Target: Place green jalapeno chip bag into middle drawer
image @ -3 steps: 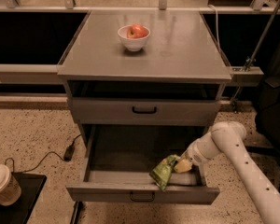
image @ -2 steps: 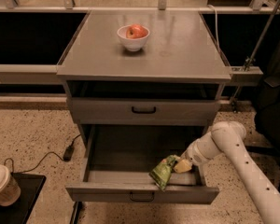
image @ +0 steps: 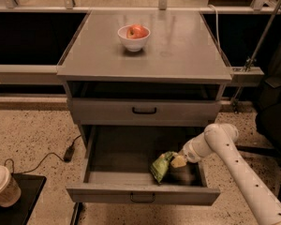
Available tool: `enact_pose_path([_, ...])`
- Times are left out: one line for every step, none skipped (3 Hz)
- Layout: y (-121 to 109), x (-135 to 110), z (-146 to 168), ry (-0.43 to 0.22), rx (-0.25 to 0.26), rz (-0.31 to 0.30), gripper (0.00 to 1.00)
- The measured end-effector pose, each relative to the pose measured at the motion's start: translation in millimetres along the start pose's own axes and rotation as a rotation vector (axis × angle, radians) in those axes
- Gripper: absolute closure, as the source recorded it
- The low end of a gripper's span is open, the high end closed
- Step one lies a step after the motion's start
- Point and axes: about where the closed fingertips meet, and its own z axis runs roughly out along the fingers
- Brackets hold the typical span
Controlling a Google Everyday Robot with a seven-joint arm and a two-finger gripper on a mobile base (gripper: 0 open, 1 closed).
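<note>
Now, one green jalapeno chip bag (image: 160, 166) in the middle drawer (image: 107, 192), my gripper (image: 178, 161) against it, grasp closed, one apple (image: 137, 31) in one bowl (image: 133, 42)

Jalapeno chip bag (image: 161, 166) in middle drawer (image: 124, 150), front right; claw (image: 179, 161) at its right end; bowl (image: 133, 42) on cabinet top (image: 182, 48).

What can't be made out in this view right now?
- Pale lidded cup, lower left: cut by the frame edge.
</note>
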Motion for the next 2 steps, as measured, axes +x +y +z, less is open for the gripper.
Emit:
enact_pose_path([-24.8, -11.3, 0.8, -0.073, 0.106, 0.037, 1.0])
enact_pose_path([-29.0, -16.1, 1.7, -0.091, 0.122, 0.038, 1.0])
